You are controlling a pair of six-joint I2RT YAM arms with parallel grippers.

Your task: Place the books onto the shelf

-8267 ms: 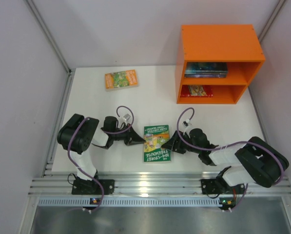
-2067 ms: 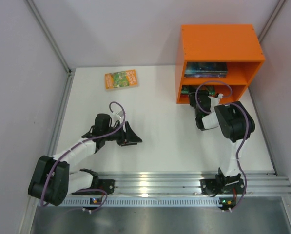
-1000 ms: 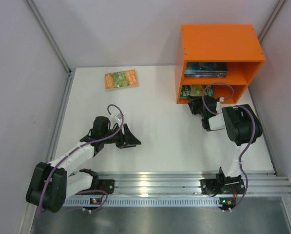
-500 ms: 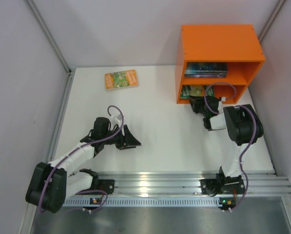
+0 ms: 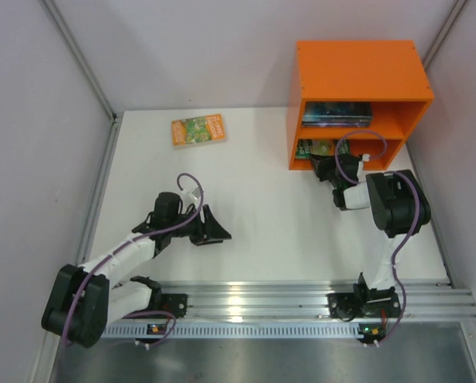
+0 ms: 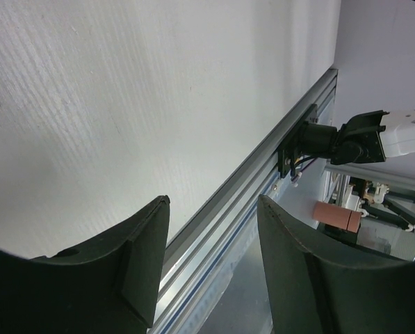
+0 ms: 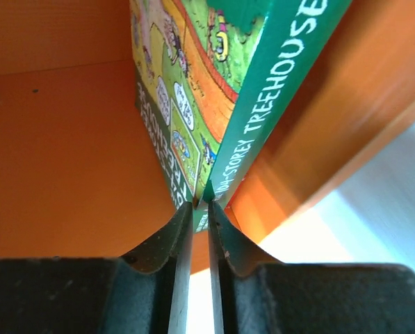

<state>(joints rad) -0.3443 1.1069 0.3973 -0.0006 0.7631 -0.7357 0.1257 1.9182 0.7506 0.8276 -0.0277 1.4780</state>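
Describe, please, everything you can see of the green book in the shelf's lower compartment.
The green book is a thick paperback with white TREEHOUSE lettering on its spine and a cartoon cover in orange and green. It sits in the lower compartment of the orange shelf, near the opening. The tips of the shut right gripper are at its spine corner.

White table, grooved metal rail along its near edge, seemingly aluminium.
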